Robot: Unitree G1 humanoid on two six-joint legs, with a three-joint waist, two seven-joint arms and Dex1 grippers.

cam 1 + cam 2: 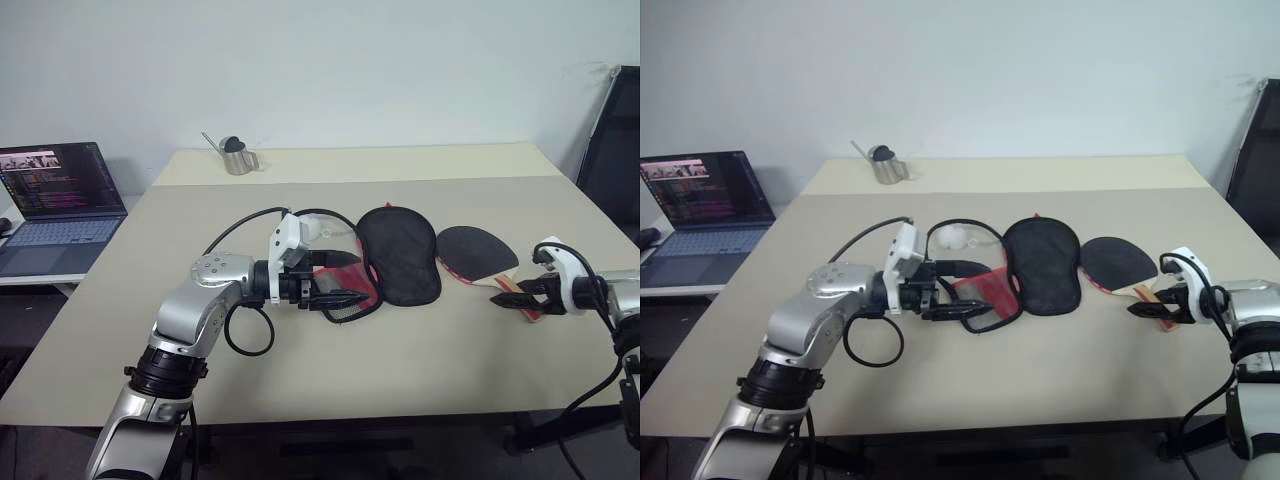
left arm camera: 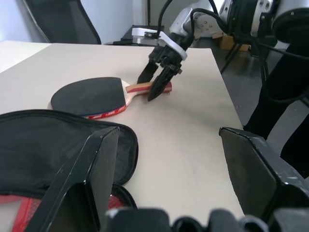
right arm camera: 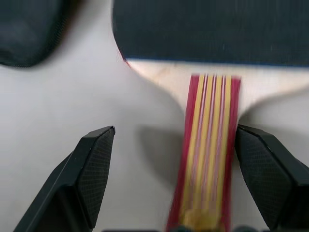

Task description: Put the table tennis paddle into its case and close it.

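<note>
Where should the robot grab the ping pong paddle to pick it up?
By the striped wooden handle. The table tennis paddle lies flat on the table with its handle pointing toward the right gripper, whose open fingers already sit on either side of it. Coming from the handle's end probably works best.

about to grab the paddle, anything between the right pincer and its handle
Nothing visible. The right pincer is open with the table tennis paddle handle already lying between its fingers, only bare table around it.
</note>
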